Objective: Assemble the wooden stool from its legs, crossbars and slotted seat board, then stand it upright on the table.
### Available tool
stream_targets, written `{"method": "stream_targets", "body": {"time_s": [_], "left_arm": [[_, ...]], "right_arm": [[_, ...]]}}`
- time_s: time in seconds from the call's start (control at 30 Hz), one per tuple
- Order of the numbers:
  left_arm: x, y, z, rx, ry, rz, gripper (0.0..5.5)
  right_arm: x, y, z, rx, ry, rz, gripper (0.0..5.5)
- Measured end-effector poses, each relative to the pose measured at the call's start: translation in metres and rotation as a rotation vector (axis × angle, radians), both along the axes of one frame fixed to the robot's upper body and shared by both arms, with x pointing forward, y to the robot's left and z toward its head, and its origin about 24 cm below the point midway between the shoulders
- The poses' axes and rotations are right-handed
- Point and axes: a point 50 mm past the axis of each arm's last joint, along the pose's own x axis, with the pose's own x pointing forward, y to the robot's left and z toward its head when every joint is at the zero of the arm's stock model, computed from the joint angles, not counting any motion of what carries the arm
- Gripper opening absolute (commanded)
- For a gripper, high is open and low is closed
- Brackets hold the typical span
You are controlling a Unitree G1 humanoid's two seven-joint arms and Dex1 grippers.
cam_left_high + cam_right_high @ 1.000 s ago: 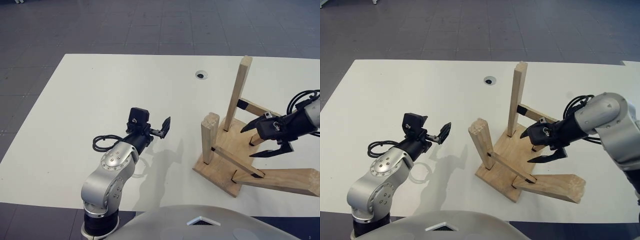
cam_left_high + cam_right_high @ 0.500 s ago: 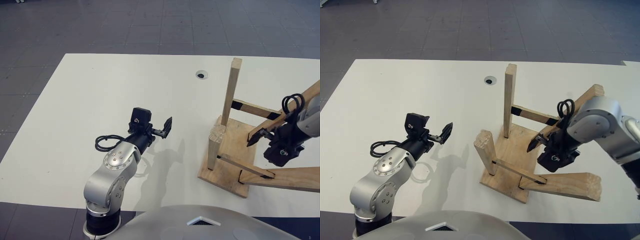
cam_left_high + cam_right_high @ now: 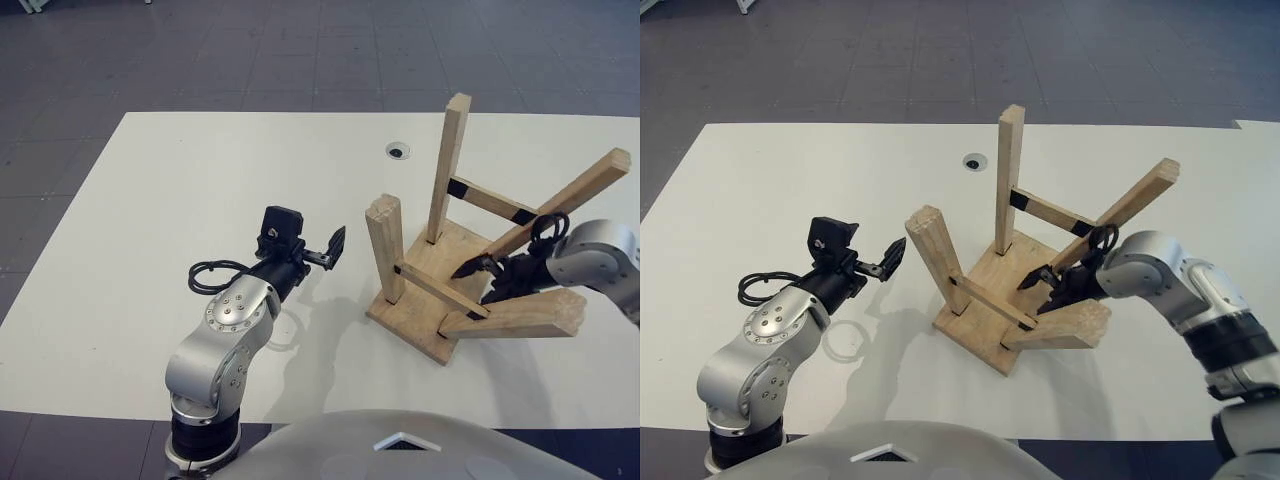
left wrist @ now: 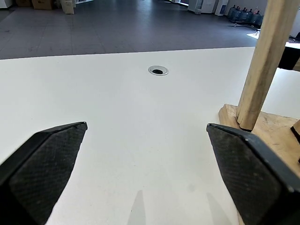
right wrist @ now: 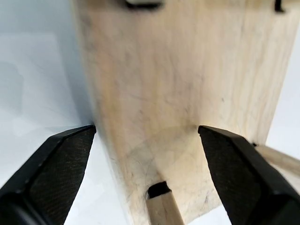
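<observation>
The head view gives me the wooden stool upturned on its seat board, toward the tabletop's right edge. The right wrist view adds my right gripper, open, astride the stool's wood. My left gripper is open, well apart.

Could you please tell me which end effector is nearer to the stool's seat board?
Right. The right end effector sits close over the seat board, among the legs; the left end effector hangs well apart, off to the robot's left of the stool.
</observation>
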Motion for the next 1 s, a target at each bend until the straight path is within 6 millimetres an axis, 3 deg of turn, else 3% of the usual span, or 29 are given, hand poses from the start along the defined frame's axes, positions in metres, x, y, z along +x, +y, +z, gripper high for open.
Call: {"method": "stream_targets", "body": {"time_s": [0.13,0.33,0.57,0.73,0.83,0.9,1.0], "left_arm": [[0.001,-0.001,0.0,-0.001,-0.002,-0.005,4.76],[0.001,-0.004,0.0,-0.01,0.001,-0.007,4.76],[0.003,-0.006,-0.004,-0.013,0.018,-0.01,4.76],[0.006,-0.009,-0.002,-0.015,0.006,-0.022,4.76],[0.006,-0.01,-0.003,-0.02,0.003,-0.026,4.76],[0.006,-0.01,-0.003,-0.022,0.002,-0.025,4.76],[0.004,-0.011,-0.003,-0.028,0.005,-0.014,4.76]], "right_arm": [[0.035,0.005,0.0,-0.012,-0.076,-0.064,4.06],[0.044,0.011,-0.003,0.019,-0.078,-0.102,4.06],[0.08,0.057,-0.009,0.217,-0.149,-0.237,4.06],[0.091,0.062,-0.007,0.257,-0.18,-0.256,4.06],[0.089,0.063,0.024,0.348,-0.186,-0.231,4.06],[0.086,0.068,0.074,0.492,-0.248,-0.214,4.06],[0.076,0.071,0.115,0.63,-0.273,-0.231,4.06]]}}
